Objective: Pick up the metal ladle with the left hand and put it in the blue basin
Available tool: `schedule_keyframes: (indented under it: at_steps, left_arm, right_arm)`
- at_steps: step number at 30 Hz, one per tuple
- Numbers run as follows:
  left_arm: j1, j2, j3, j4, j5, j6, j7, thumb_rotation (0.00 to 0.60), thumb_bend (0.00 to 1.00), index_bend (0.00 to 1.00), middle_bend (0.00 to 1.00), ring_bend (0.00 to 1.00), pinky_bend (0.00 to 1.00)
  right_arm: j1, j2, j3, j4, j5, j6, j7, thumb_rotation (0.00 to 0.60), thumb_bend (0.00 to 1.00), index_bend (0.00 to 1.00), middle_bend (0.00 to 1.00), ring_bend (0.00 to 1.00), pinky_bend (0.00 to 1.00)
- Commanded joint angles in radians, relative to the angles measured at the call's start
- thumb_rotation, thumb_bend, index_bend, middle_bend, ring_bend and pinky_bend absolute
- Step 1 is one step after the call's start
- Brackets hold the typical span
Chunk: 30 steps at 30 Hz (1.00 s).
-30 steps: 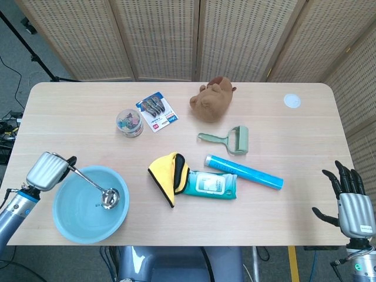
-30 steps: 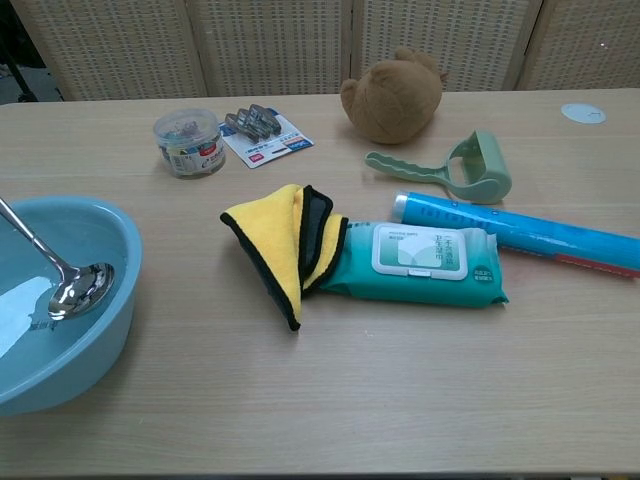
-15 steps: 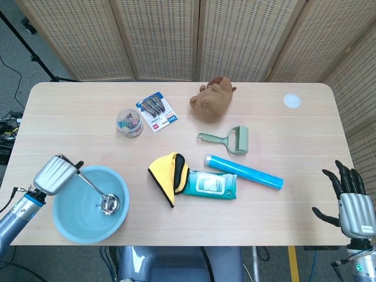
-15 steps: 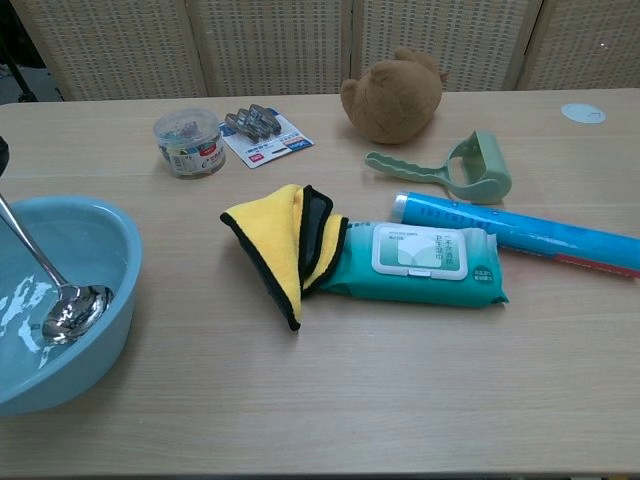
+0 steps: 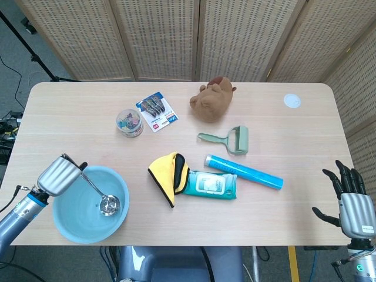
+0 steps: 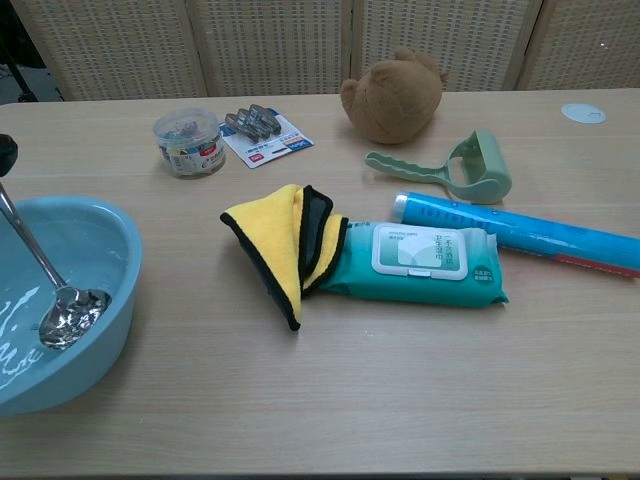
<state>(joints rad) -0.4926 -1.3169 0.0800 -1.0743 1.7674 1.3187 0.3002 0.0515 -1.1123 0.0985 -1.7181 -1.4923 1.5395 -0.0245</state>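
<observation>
The blue basin (image 5: 72, 220) (image 6: 110, 300) stands at the table's front left. Inside it rests the bowl of the metal ladle (image 5: 108, 205) (image 6: 62, 314), touching the basin floor, while its thin handle slants up to the left. My left hand (image 5: 57, 175) holds the top of that handle over the basin's left rim; in the chest view only a dark fingertip (image 6: 6, 151) shows at the left edge. My right hand (image 5: 350, 200) hangs off the table's front right corner, fingers spread, holding nothing.
A yellow cloth (image 5: 167, 175), a teal wipes pack (image 5: 210, 184) and a blue tube (image 5: 243, 171) lie mid-table. Behind them are a green lint roller (image 5: 233, 140), a brown plush toy (image 5: 211, 99), a clip jar (image 5: 129, 123), a clip card (image 5: 156, 110) and a white disc (image 5: 292, 100).
My left hand has shifted slightly right and nearer with the ladle. The ladle's bowl has sunk lower into the basin and its handle stands steeper.
</observation>
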Motion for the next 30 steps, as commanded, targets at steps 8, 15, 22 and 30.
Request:
schedule_keyframes:
  at_steps: [8,15,22,30]
  left_arm:
    - [-0.004,0.013,0.005,-0.032,0.006,-0.022,0.047,0.600,0.46,0.94,0.96,0.93,0.98]
    - [-0.001,0.022,0.001,-0.044,-0.002,-0.024,0.044,0.600,0.46,0.94,0.96,0.93,0.98]
    - [0.009,0.035,-0.010,-0.063,-0.025,-0.005,-0.048,0.600,0.46,0.94,0.96,0.93,0.98]
    - [0.025,0.072,-0.027,-0.086,-0.041,0.052,-0.201,0.600,0.45,0.94,0.96,0.93,0.98]
  right_arm:
    - [0.000,0.001,0.000,-0.001,-0.001,0.001,0.002,0.600,0.00,0.15,0.00,0.00,0.00]
    - [0.000,0.000,-0.001,0.000,-0.002,-0.001,0.000,0.600,0.00,0.15,0.00,0.00,0.00]
    - [0.000,-0.002,-0.002,0.000,-0.002,-0.001,-0.001,0.600,0.00,0.15,0.00,0.00,0.00]
    - [0.001,-0.008,-0.006,0.001,-0.007,-0.003,-0.012,0.600,0.00,0.15,0.00,0.00,0.00]
